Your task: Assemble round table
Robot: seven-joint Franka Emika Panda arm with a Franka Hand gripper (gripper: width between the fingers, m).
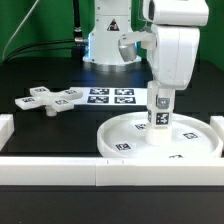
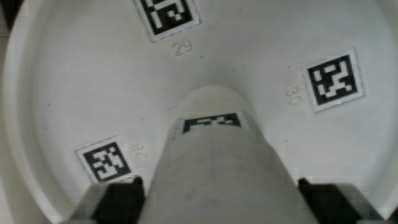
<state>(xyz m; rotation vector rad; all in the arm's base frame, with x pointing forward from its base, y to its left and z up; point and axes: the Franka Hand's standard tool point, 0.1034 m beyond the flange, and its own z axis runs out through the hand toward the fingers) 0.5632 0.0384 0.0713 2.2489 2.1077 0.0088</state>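
Observation:
The large white rimmed round disc (image 1: 160,141) lies flat on the table at the exterior view's right, with square tags on its face. My gripper (image 1: 160,103) is shut on the short thick cylinder leg (image 1: 159,118) and holds it upright over the disc's middle; I cannot tell whether its lower end touches the disc. In the wrist view the leg (image 2: 214,160) runs out between my two dark fingers (image 2: 116,200) toward the disc (image 2: 89,80), with a tag on its far end. The cross-shaped base (image 1: 50,99) lies at the exterior view's left.
The marker board (image 1: 110,96) lies flat behind the disc, near the arm's base. Long white border bars (image 1: 60,168) run along the front and along the left and right sides. The table top is black.

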